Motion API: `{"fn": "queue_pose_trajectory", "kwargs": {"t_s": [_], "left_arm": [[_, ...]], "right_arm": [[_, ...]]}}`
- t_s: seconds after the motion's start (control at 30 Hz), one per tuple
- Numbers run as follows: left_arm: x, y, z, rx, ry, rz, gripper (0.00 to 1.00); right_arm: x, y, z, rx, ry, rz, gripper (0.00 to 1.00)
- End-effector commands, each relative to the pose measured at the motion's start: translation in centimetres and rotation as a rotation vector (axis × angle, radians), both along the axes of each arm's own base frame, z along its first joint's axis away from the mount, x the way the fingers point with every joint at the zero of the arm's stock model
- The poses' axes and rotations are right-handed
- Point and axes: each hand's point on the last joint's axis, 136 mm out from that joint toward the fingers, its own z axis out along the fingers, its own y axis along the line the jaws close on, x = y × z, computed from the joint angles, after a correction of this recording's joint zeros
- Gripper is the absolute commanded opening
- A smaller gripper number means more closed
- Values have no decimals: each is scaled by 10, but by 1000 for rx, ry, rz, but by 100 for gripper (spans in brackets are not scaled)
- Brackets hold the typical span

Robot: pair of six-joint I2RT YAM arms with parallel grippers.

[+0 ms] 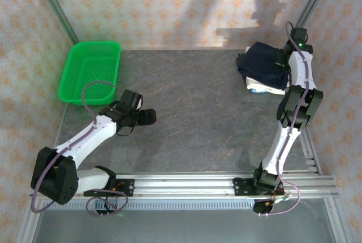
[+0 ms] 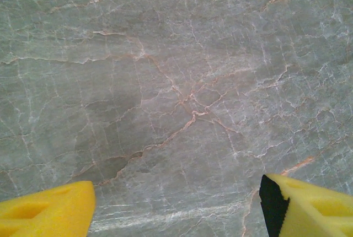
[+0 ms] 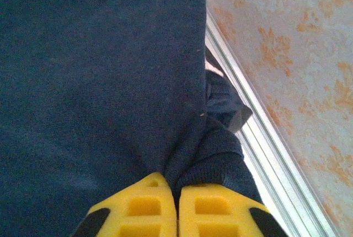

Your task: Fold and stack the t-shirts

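Pinching a ridge of dark cloth, your right gripper (image 3: pixel 177 184) had its yellow fingers (image 3: pixel 144 206) drawn almost together. The fabric bunched up into the seam between them, so I read it as closed on the navy t-shirt (image 3: pixel 99 82), lightly.

- From the fingertips, the shirt spread away ahead and to the left as a flat folded panel. Its folded edge ran straight on from the pinch, away from the tool. A looser lump of the same cloth sagged to the right, toward the metal rail (image 3: pixel 259 138) along the wall.
- From above, the right gripper (image 1: pixel 281 59) sat at the right-hand side of the navy t-shirt (image 1: pixel 263 62), in the far right corner of the table (image 1: pixel 192 96). The navy bundle lay on top of the white t-shirt (image 1: pixel 261 87), whose near edge peeked out beneath it. I could not tell the stack's long axis with confidence.
- Your left gripper (image 2: pixel 176 193) stood open, fingers wide apart, with nothing between them but bare marbled surface. From above, the left gripper (image 1: pixel 148 117) hovered on the left half, near the green basket (image 1: pixel 90 70) and well apart from the stack.

Judgement: the stack looked made. The next move belonged to your right arm, the nearer one by far. Letting go and backing off to the right, along the pinch line, seemed safest. Any drag left risked pulling the top fold off the white shirt.
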Motion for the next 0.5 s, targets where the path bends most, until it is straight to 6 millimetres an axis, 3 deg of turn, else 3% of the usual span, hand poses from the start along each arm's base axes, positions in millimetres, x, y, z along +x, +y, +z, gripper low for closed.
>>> {"fn": "queue_pose_trajectory", "kwargs": {"t_s": [0.0,0.07,0.17,0.3,0.47], "left_arm": [[4,-4,0,-19,4,-9,79],[12,-10,7,-39,-6,-22,79],[33,-34,25,-99,-48,-49,79],[63,-87,56,-99,-110,-156,79],[101,-163,80,-133,-135,-286,79]], "right_arm": [[-20,-11,8,-16,14,-100,19],[-22,1,4,60,14,-95,24],[-20,17,5,167,-12,-101,38],[-23,19,15,236,-57,-194,45],[-34,15,31,314,-128,-297,47]]}}
